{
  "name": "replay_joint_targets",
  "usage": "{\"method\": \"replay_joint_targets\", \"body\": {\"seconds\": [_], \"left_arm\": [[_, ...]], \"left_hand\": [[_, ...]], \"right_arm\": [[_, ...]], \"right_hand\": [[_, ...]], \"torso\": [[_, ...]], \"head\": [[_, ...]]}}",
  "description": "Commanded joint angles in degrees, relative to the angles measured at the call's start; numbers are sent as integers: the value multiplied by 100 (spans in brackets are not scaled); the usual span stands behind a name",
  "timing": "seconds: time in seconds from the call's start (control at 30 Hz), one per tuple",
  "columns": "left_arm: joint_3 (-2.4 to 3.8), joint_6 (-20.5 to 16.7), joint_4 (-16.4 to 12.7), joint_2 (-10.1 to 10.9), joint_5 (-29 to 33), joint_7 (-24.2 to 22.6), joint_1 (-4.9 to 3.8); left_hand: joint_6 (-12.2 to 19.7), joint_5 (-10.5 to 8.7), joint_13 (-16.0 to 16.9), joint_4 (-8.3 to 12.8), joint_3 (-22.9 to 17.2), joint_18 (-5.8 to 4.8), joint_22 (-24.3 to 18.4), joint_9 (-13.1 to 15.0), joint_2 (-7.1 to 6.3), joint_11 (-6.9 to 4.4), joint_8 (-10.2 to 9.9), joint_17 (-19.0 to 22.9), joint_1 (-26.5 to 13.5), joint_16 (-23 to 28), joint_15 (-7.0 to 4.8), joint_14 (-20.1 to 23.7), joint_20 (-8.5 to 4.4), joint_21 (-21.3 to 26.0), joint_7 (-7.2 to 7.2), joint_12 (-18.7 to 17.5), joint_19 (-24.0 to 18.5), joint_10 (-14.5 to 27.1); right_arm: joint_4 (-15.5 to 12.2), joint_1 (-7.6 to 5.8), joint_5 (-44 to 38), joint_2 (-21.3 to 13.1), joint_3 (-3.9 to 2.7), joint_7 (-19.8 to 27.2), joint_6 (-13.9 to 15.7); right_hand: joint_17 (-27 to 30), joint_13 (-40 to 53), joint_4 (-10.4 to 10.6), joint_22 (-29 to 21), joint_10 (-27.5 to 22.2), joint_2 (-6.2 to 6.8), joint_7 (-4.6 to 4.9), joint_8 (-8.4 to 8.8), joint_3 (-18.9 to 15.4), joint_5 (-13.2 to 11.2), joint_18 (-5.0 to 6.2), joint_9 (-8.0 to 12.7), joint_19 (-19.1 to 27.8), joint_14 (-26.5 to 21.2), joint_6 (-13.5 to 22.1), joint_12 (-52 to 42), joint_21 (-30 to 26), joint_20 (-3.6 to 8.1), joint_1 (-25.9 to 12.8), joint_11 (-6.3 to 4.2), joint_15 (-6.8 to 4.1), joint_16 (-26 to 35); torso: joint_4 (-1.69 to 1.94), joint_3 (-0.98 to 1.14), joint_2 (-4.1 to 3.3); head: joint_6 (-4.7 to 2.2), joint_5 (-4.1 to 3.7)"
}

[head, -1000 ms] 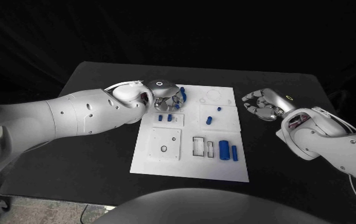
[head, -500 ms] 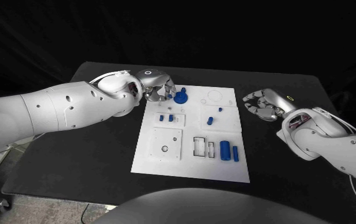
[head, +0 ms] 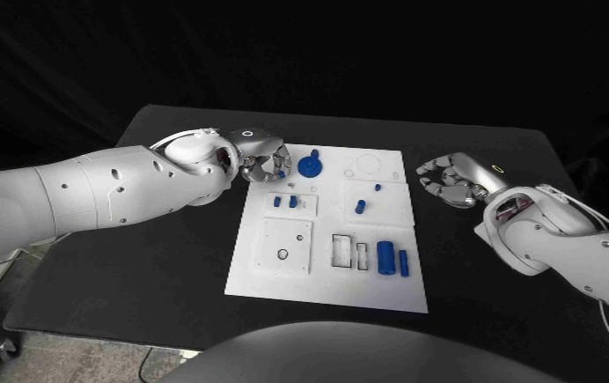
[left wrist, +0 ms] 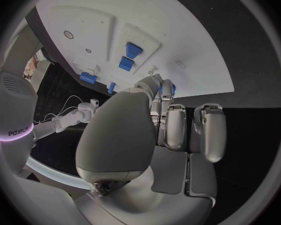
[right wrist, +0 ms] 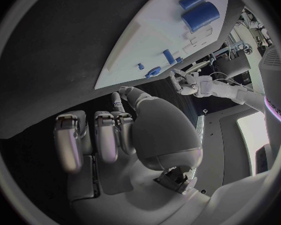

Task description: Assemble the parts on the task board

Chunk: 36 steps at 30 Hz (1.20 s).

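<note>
So, nearest the camera, two blue cylinder parts point(head: 392, 259) lie at the lower right of the white plastic task board point(head: 286, 279). Mid-frame on the right, the right hand point(head: 451, 180) hovers off the board, fingers curled on nothing. Further back, the round blue disc part point(head: 311, 168) now sits on the board's upper left, and the left hand point(head: 263, 159) has backed off it, fingers bent in and apparently holding a small blue part. Disc looks placed; small part's still in hand.

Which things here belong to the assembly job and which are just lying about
Job: task board; round blue part by the left hand; small blue parts; long blue parts.
Lying about: nothing; just the black table and the right hand off the board.
</note>
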<state>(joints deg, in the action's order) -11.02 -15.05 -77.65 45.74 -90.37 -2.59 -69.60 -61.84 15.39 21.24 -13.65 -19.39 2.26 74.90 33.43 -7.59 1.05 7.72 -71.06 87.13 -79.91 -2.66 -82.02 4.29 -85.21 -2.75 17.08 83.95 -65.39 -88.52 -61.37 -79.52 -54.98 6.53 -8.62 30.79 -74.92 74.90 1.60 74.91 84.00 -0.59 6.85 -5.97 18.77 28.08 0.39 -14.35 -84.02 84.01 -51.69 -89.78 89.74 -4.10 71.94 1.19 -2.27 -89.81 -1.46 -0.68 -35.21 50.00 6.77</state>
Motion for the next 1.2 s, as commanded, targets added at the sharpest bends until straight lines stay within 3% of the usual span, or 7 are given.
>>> {"method": "replay_joint_targets", "body": {"seconds": [0.03, 0.33, 1.2], "left_arm": [[-6, 123, 20, -55, 36, 73, 22], [-16, 82, 54, -95, 36, 67, 71], [-17, 236, 60, -201, 37, 45, 100]], "left_hand": [[-106, -28, -8, -19, 10, -84, 1321, 10, -15, -9, -5, 9, -48, 17, -4, 29, -22, 41, -112, -33, 181, 43], [-108, -33, -6, -11, 18, -86, 1323, 6, -26, -7, -7, 12, -42, 18, -4, 32, -22, 36, -114, -38, 185, 55], [-66, -40, 18, -25, 35, -73, 1306, -22, -20, 0, -45, 88, -62, 61, -6, 71, -25, 84, -118, -22, 146, 50]], "right_arm": [[-3, 6, -21, -1, 0, -12, -89], [-7, 8, -21, -4, 0, -16, -90], [15, 9, -21, 4, 0, -40, -111]], "right_hand": [[-1508, 1510, -14, 1509, 600, 18, 8, -5, 36, 38, -39, 6, -598, 599, 2, -22, 26, -45, 27, 46, 48, -19], [-1508, 1510, -14, 1509, 600, 18, 8, -5, 36, 38, -39, 6, -598, 599, 2, -22, 26, -45, 27, 46, 48, -19], [-1508, 1510, -16, 1509, 600, 19, 9, -3, 39, 38, -39, 8, -598, 599, 5, -22, 26, -45, 27, 46, 48, -19]], "torso": [[-11, -1, 2], [-14, 7, 4], [-13, 6, 6]], "head": [[0, 18], [0, 1], [0, -39]]}}
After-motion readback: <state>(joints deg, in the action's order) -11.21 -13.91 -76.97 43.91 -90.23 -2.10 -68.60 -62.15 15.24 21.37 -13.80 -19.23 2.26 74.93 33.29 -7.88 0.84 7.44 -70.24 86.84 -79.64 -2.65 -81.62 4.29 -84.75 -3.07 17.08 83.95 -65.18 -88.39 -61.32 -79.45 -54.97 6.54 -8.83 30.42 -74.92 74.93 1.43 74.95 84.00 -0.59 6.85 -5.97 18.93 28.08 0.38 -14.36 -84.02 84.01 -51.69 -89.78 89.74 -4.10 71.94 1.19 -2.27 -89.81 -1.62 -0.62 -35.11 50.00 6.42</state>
